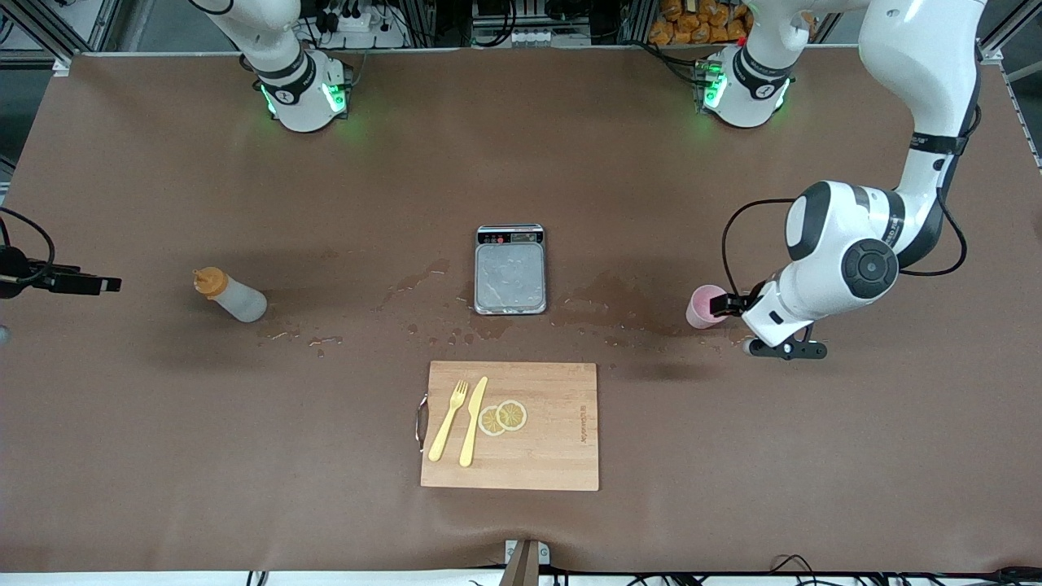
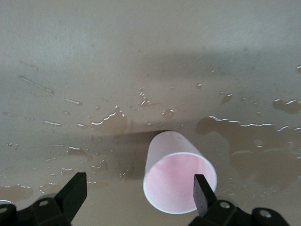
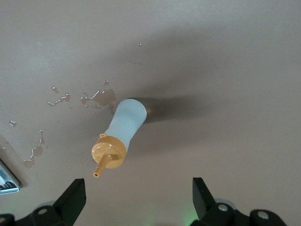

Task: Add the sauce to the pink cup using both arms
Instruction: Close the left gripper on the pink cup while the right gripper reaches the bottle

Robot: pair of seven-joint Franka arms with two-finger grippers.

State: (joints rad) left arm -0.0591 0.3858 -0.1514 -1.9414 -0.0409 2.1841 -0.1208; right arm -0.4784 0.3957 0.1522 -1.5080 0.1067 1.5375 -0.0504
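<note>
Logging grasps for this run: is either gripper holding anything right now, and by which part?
Nothing is held. The left gripper is open above the pink cup; the right gripper hangs open over the sauce.

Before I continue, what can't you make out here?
Left hand: in the front view it hides part of the pink cup; contact unclear.
Right hand: cut off by the front view's edge.
Sauce: fill level unreadable through its cloudy body, either view.
Scale display: too small, front view.
</note>
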